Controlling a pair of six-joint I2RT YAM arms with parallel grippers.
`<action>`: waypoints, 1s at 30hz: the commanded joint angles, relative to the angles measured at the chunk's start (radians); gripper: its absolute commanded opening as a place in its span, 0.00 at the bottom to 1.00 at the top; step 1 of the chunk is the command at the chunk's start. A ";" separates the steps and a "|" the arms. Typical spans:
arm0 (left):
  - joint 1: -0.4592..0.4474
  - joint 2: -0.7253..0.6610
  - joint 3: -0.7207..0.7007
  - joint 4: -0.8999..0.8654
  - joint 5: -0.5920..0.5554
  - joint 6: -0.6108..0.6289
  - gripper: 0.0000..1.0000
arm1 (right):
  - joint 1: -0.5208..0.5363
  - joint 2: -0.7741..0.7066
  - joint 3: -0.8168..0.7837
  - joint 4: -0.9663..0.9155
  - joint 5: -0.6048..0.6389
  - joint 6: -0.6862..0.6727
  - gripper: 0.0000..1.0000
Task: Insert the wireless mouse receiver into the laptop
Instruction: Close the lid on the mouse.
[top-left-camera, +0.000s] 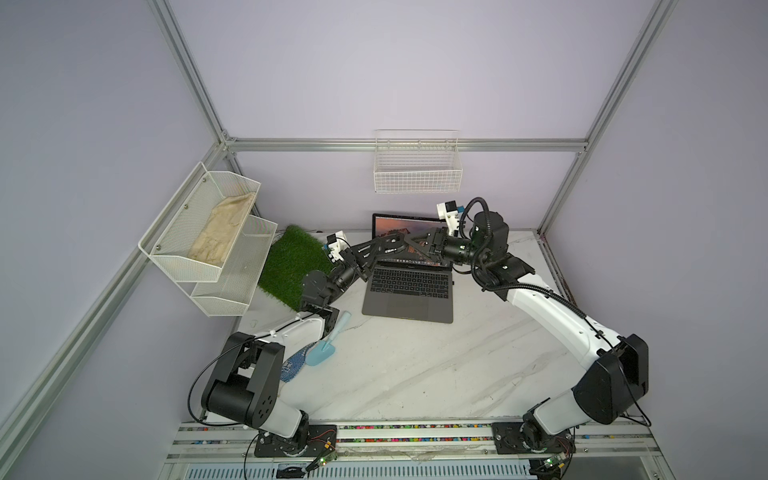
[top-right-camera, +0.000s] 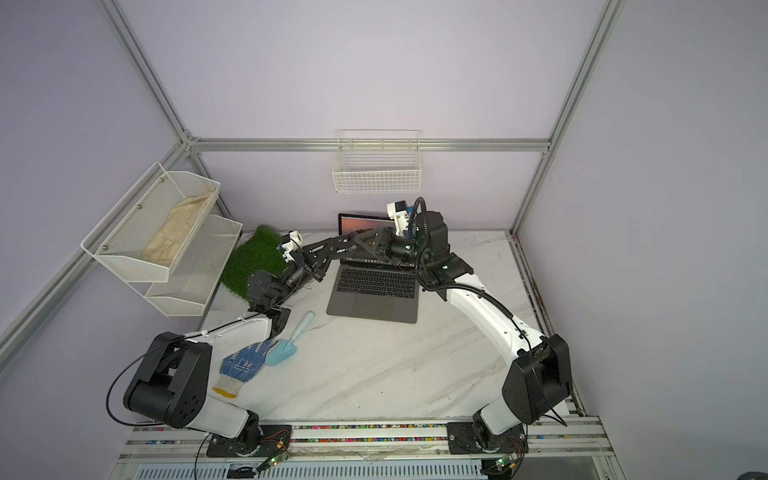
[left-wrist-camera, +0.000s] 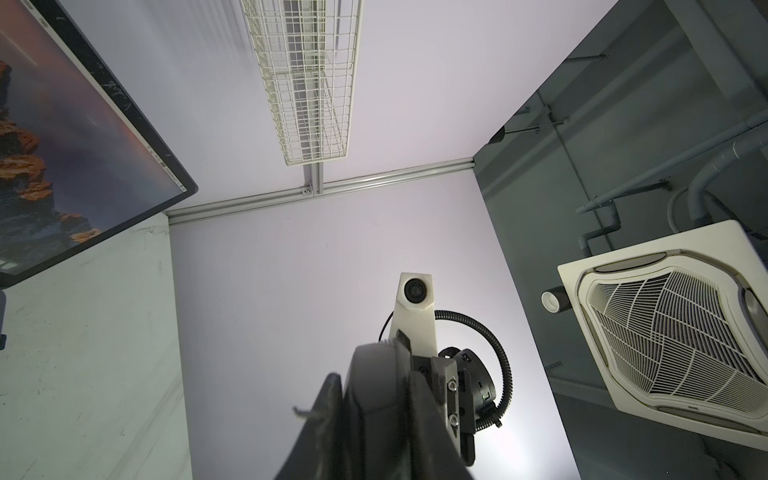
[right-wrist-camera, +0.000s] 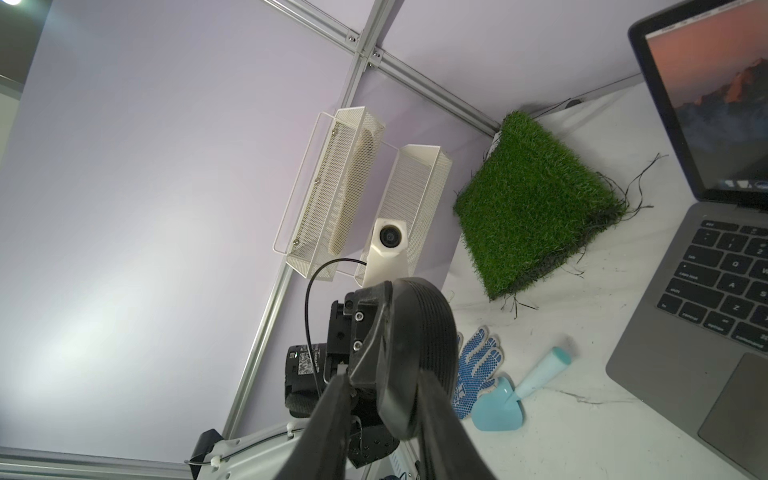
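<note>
Left of centre in a top view, the left end effector is clamped on the black mouse; at centre the right end effector straddles it, grip unclear. The wireless mouse receiver shows nowhere. A mistimed release could drop the mouse onto the laptop just below.

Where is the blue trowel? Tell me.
In both top views the blue trowel lies on the table on the robot's left, handle tip near the laptop's front corner, scoop against the blue dotted glove.
</note>
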 joint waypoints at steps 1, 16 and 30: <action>-0.006 -0.001 0.028 0.037 0.039 0.033 0.00 | 0.017 0.021 0.043 -0.077 0.005 -0.066 0.35; -0.007 0.029 0.027 0.054 0.048 0.033 0.00 | 0.032 0.037 0.138 -0.263 0.080 -0.209 0.58; -0.006 0.036 0.026 0.056 0.049 0.032 0.00 | 0.039 0.030 0.165 -0.331 0.135 -0.264 0.78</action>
